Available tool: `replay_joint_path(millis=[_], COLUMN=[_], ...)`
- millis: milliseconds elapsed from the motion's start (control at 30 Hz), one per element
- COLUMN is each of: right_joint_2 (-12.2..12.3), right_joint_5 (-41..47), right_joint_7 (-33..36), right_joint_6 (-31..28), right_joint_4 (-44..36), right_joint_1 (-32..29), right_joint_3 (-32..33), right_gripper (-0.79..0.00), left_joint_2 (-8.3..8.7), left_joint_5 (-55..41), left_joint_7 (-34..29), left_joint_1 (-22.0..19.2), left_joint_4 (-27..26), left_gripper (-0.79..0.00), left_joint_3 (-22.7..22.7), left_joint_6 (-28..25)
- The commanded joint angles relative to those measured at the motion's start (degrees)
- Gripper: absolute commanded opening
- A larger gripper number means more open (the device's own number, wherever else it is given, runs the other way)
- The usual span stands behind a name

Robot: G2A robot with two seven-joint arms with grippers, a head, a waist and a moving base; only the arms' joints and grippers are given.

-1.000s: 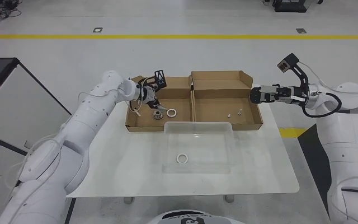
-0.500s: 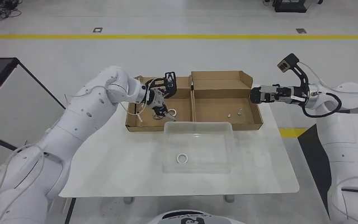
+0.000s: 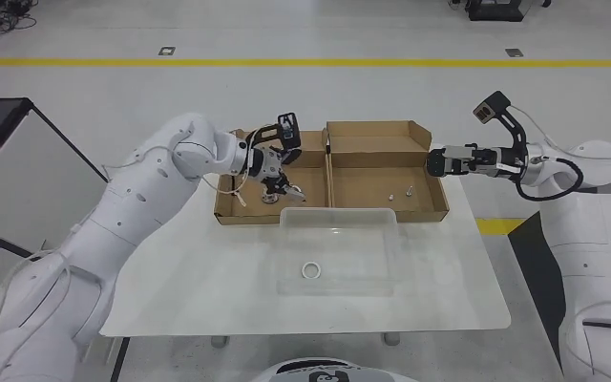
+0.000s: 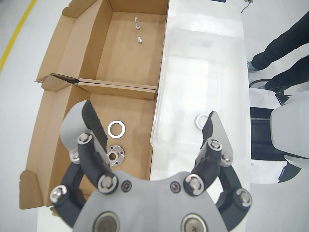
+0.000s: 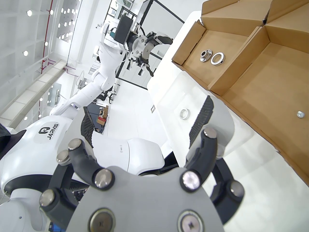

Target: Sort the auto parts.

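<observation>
Two open cardboard boxes stand side by side. The left box holds a metal flange hub and a metal ring. My left gripper hangs open well above them, holding nothing. Two bolts lie in the right box. Another ring rests in the clear plastic bin in front of the boxes. My right gripper is open and empty, held in the air beside the right box's outer wall.
The boxes' raised flaps stand along the far side. White tabletop lies free to the right of the bin and along the front edge. A black-framed panel stands off the table's left side.
My left gripper has swung rightward from the left box's left end to above the flange hub and ring. The right arm has kept still.
</observation>
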Motion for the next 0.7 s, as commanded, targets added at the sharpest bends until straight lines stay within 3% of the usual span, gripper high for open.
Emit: replay_joint_path(millis=[0,100,367,667], right_joint_2=[0.00,0.00,0.00,0.00], right_joint_5=[0.02,0.02,0.02,0.02], right_joint_7=[0.00,0.00,0.00,0.00], right_joint_6=[0.00,0.00,0.00,0.00], right_joint_4=[0.00,0.00,0.00,0.00], right_joint_1=[0.00,0.00,0.00,0.00], right_joint_3=[0.00,0.00,0.00,0.00], right_gripper=[0.000,0.000,0.000,0.000], left_joint_2=[0.26,0.26,-0.39,-3.11], left_joint_5=[-1.17,-4.90,-11.94,-12.60], left_joint_7=[-2.47,-8.38,-23.15,-26.16], left_joint_1=[0.64,0.95,-1.21,-3.46], left_joint_4=[-2.49,-7.15,-16.40,-16.75], left_gripper=[0.000,0.000,0.000,0.000], left_joint_3=[0.48,2.41,7.01,14.23], left_joint_6=[0.06,2.93,16.93,19.95])
